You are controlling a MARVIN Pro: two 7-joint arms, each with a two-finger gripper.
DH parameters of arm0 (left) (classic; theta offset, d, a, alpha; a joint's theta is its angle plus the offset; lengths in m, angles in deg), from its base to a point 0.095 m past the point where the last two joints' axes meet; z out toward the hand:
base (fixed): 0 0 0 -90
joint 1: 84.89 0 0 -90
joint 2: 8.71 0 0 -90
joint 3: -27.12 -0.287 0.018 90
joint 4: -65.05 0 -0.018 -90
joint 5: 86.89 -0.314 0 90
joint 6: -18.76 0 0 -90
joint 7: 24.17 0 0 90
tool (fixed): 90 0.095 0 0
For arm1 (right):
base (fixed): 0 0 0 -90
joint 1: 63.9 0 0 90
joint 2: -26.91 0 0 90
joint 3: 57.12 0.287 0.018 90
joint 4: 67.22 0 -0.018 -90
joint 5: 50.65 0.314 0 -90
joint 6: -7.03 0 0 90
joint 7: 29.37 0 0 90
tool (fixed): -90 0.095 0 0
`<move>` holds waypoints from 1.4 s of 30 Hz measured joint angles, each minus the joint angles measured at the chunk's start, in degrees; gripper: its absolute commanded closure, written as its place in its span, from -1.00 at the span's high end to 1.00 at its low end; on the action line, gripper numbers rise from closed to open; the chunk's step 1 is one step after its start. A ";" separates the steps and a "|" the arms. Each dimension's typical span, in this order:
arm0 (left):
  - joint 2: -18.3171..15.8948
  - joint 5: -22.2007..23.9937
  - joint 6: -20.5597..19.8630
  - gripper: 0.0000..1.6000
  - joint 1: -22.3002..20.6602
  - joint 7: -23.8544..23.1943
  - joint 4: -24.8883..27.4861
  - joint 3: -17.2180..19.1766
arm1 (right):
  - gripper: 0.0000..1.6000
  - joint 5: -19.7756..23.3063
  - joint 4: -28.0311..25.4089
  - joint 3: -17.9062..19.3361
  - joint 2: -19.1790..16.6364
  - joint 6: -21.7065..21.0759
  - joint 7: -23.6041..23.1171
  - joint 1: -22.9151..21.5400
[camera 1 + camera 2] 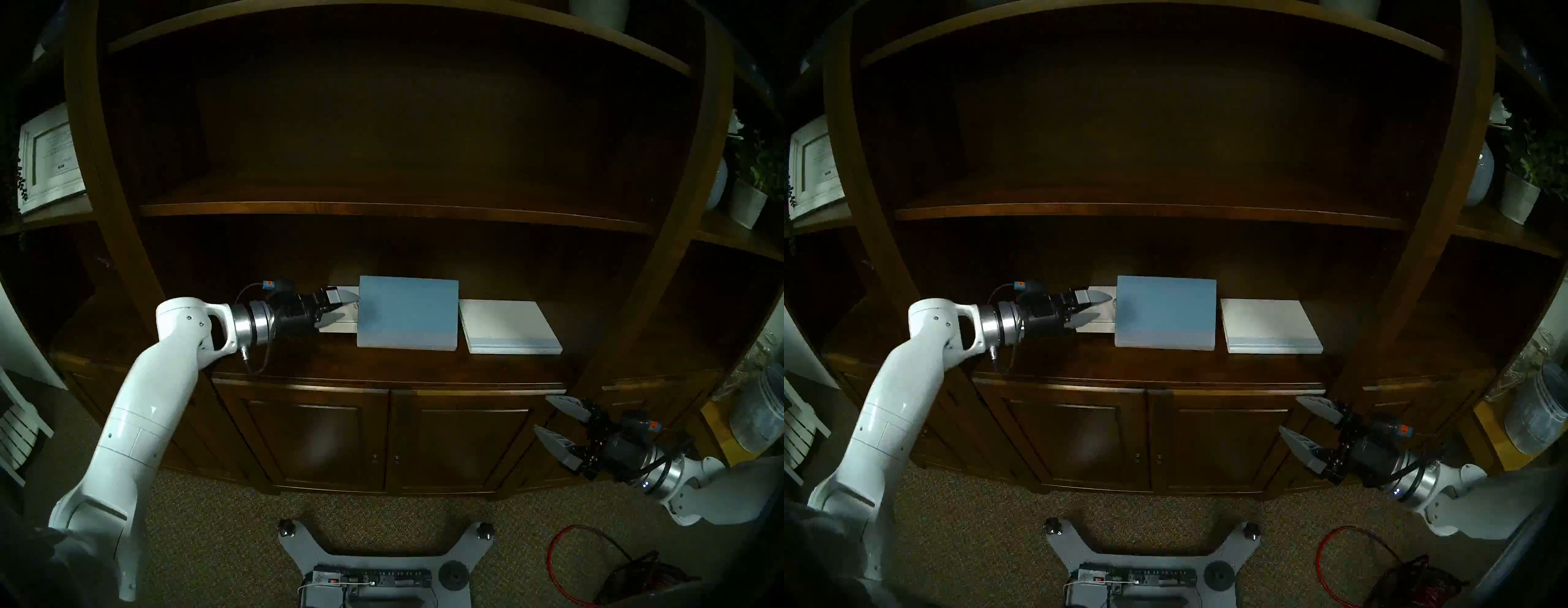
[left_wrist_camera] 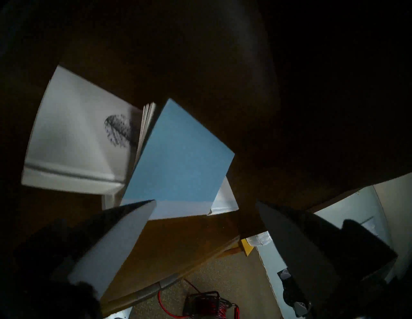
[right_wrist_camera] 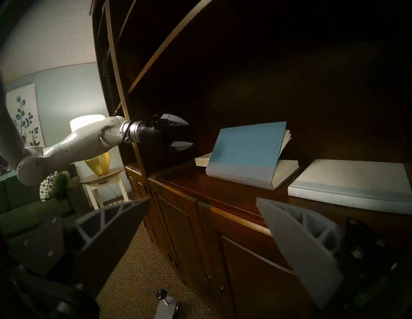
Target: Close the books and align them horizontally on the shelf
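Observation:
Three books lie in a row on the dark-brown shelf (image 1: 318, 361). The blue book (image 1: 407, 312) is in the middle; in the right wrist view (image 3: 245, 147) its cover stands tilted up, with pages fanned beneath. The white book with the dark round emblem (image 2: 71, 133) lies closed at its left, partly hidden in the head view (image 1: 337, 327). The white book with a pale-blue strip (image 1: 507, 325) lies closed and flat at the right. My left gripper (image 1: 348, 306) is open and empty above the emblem book, just left of the blue cover. My right gripper (image 1: 541, 413) is open and empty, below the shelf's front edge.
A thinner upper board (image 1: 382, 208) runs above the books. Cabinet doors (image 1: 382, 441) are below the shelf. A framed certificate (image 1: 49, 157) stands far left, plant pots (image 1: 749, 204) and a jar (image 1: 759, 416) far right. A red cable (image 1: 564, 547) lies on the carpet by my base (image 1: 382, 547).

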 measured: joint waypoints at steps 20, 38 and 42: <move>10.74 9.29 5.32 1.00 10.10 21.74 6.72 7.30 | 1.00 0.01 0.00 -0.01 0.00 0.00 0.00 -0.02; 17.03 9.74 12.89 1.00 4.23 28.55 -3.01 7.01 | 1.00 0.01 0.00 -0.02 0.00 0.00 0.00 -0.04; 17.57 9.72 13.84 1.00 2.69 28.54 -4.91 6.57 | 1.00 0.01 0.00 -0.03 0.00 0.00 0.00 -0.05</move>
